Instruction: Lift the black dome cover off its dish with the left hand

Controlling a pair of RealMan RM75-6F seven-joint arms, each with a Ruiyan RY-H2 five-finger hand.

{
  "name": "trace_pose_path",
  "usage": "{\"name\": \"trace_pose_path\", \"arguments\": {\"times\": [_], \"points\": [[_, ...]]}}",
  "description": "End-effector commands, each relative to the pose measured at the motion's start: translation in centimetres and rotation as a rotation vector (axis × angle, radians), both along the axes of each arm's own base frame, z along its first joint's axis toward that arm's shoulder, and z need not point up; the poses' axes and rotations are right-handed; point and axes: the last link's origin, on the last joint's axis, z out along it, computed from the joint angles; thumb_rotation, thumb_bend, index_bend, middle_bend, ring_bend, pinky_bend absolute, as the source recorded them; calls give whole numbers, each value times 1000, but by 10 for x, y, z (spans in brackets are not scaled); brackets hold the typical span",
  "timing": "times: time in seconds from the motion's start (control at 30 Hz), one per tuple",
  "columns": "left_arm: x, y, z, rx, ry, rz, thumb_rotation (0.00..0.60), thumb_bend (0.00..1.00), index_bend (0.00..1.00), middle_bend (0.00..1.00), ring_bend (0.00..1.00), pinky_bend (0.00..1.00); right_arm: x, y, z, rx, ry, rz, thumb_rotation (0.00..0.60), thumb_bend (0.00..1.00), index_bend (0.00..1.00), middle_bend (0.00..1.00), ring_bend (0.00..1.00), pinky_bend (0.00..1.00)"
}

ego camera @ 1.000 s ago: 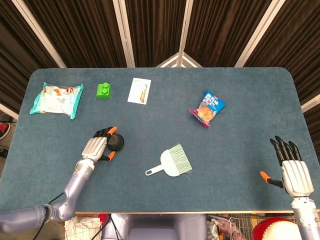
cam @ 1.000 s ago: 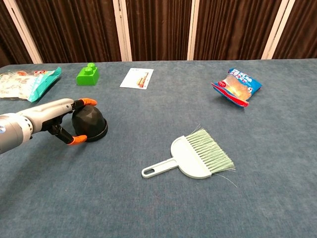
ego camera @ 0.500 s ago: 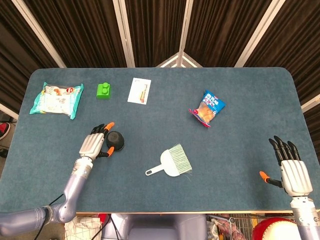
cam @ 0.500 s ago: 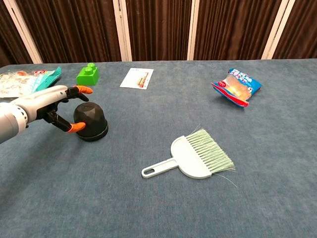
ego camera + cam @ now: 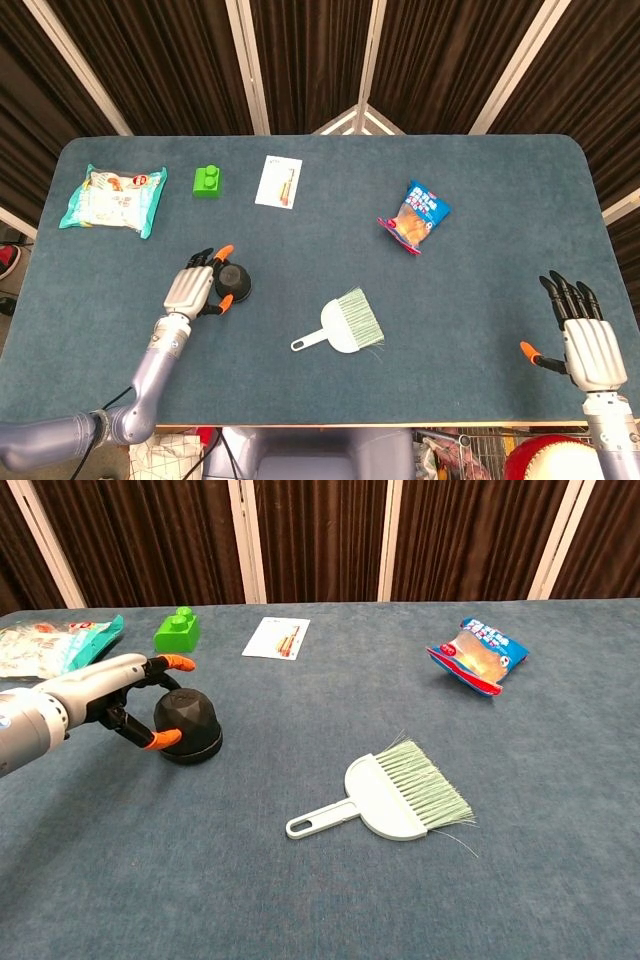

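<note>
Step in hand: the grasp, lift not begun. Left hand (image 5: 120, 695) sits w/ fingers spread around the black dome cover (image 5: 187, 723), orange tips in front & behind it; whether they actually touch it I can't tell. Cover is just right of the palm, between thumb & fingers, resting on its dish (image 5: 193, 751) (only a dark rim shows at the base) on the blue surface (image 5: 320, 900).

Next move, as I judge it: close fingers on the dome's sides, then raise straight up so the dish stays put.

Right hand (image 5: 590, 345) is far off to the right, spread, holding nothing.

Count: 1 cover, 1 dish, 1 hand brush (image 5: 390, 795), 1 green block (image 5: 177, 629), 1 card (image 5: 276, 637), 2 snack bags (image 5: 478, 655) (image 5: 111, 198).
</note>
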Motion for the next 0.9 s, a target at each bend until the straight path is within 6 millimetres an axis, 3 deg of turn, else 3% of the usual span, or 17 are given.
{"name": "trace_pose_path", "arguments": {"times": [0.03, 0.5, 0.9], "points": [[3, 0, 1, 9, -10, -2, 600, 614, 89, 344, 0, 0, 1, 0, 0, 0, -1, 1, 600, 209, 0, 9, 106, 11], [36, 0, 33, 100, -130, -77, 600, 621, 90, 340, 0, 0, 0, 2, 1, -2, -8, 5, 600, 209, 0, 9, 106, 11], [66, 14, -11, 36, -94, -131, 600, 620, 95, 311, 0, 0, 0, 1, 3, -6, -7, 5, 600, 208, 0, 9, 106, 11]]}}
